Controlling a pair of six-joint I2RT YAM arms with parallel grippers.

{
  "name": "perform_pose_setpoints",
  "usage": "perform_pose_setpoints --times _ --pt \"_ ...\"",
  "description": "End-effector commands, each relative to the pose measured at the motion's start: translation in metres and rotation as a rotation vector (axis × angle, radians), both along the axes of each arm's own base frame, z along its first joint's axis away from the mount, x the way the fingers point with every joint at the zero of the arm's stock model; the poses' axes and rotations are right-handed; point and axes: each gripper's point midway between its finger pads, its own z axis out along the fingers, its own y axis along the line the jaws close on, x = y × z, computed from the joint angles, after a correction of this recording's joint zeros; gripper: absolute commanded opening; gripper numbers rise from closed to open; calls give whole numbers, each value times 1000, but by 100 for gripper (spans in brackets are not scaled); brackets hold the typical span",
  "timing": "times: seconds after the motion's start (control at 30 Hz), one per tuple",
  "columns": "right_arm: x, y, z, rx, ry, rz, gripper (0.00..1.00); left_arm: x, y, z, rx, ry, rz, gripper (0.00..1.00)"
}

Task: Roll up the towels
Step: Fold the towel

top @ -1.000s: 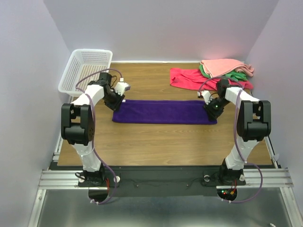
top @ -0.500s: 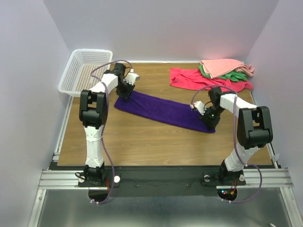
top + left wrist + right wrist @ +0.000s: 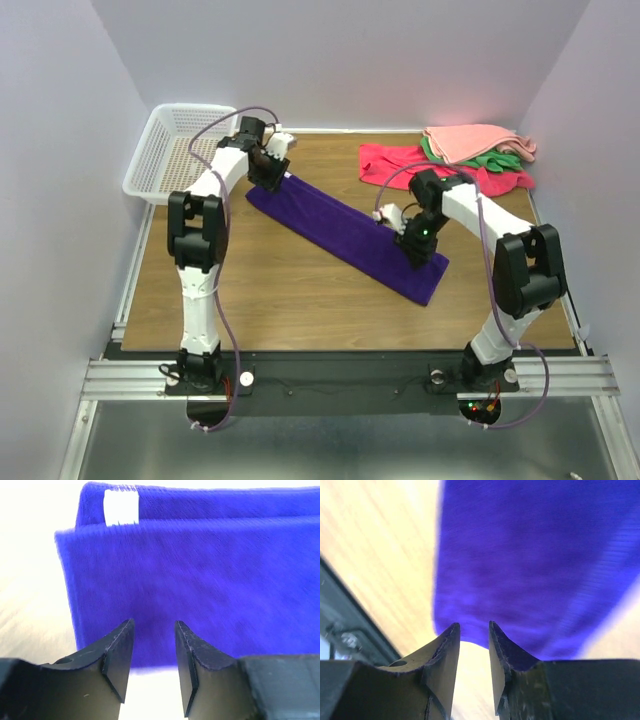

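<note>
Item: purple towel, folded into a long strip, lying diagonally from the tabletop's far-left toward its near-right.

Holds: nothing; my left gripper is open at the far end by the white tag, and my right gripper at the near end. I judge this leaves the strip loose on the tabletop.

Waiting: red towel, far-right corner.

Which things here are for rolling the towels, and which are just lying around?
For the job: purple towel, with the left gripper and right gripper at its ends; red towel, pink towel and green towel, piled at the back right.
Just lying about: basket, back left.
</note>
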Motion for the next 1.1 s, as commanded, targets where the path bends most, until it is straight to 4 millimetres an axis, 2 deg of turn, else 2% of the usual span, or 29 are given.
perform_pose_setpoints --times 0.0,0.03,0.17,0.27,0.4,0.7,0.77,0.8,0.83,0.87,0.9,0.93,1.0,1.07 --pt "33 0 36 47 -111 -76 35 -8 0 103 -84 -205 10 50" --pt "36 -2 33 33 -115 -76 35 -13 1 113 -90 -217 12 50" --pt "58 -19 2 -79 -166 -78 34 -40 4 86 -84 -113 25 49" --pt "62 -24 -13 -111 -165 -80 33 -50 6 64 -81 -60 44 49" --pt "64 -23 -27 -115 -136 -91 33 -53 -1 49 -120 -22 58 48" --pt "16 -35 -60 -167 4 -50 33 -42 -3 5 -106 56 91 47" --pt "3 -32 -65 -177 34 -23 32 -42 -5 -13 -97 92 87 47" --pt "-1 -30 -67 -177 48 -14 33 -37 -7 -13 -93 85 80 47" --pt "-8 -24 -66 -176 68 10 33 -41 -10 -28 -76 126 71 47" --pt "-12 -20 -68 -175 88 26 33 -32 -13 -24 -76 112 64 47" --pt "-18 -16 -66 -174 112 40 33 -33 -15 -28 -67 130 51 47" --pt "-18 -3 -63 -152 114 63 33 -33 -20 -39 -66 155 39 47" --pt "-25 8 -64 -149 144 86 33 -20 -27 -32 -72 126 25 47" --pt "-29 28 -61 -126 147 127 34 -14 -34 -35 -77 118 2 47"
